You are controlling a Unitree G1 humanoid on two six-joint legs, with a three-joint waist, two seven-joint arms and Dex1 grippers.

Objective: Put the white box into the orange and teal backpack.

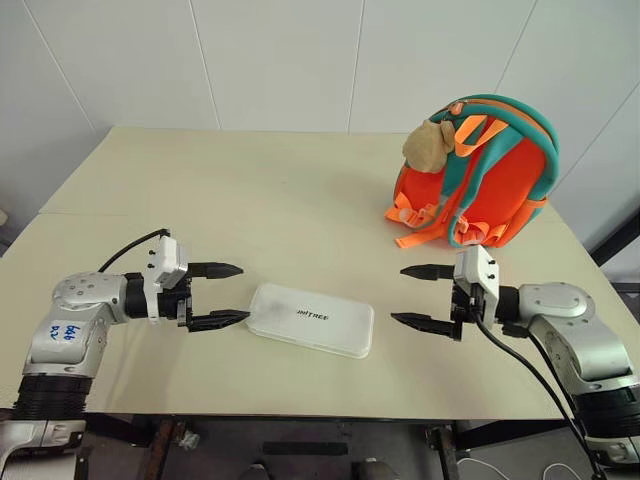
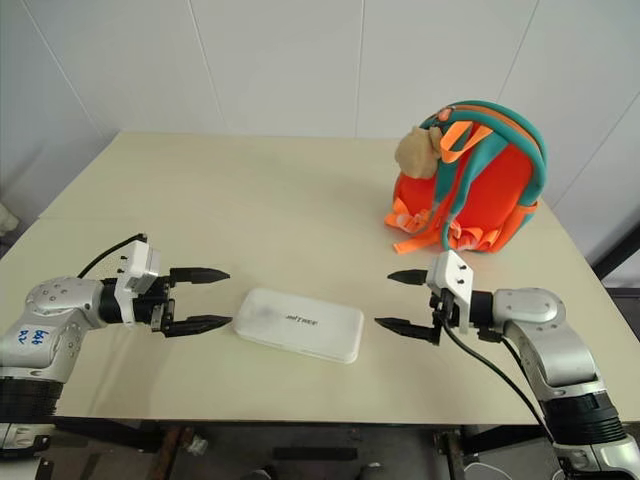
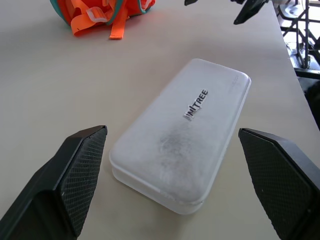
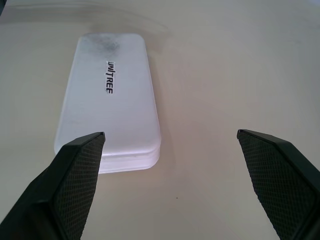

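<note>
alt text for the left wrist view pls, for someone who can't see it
A flat white box with dark lettering lies on a beige table, just ahead of the left hand, whose two black fingers stand wide open. Beyond it sits the lower edge of the orange and teal backpack, with the right hand opposite.

Wall (image 1: 300,60): white panels — thin seams ran between them.
Table (image 1: 260,190): pale beige top, white box and backpack on it.
Light: even, soft.
</note>
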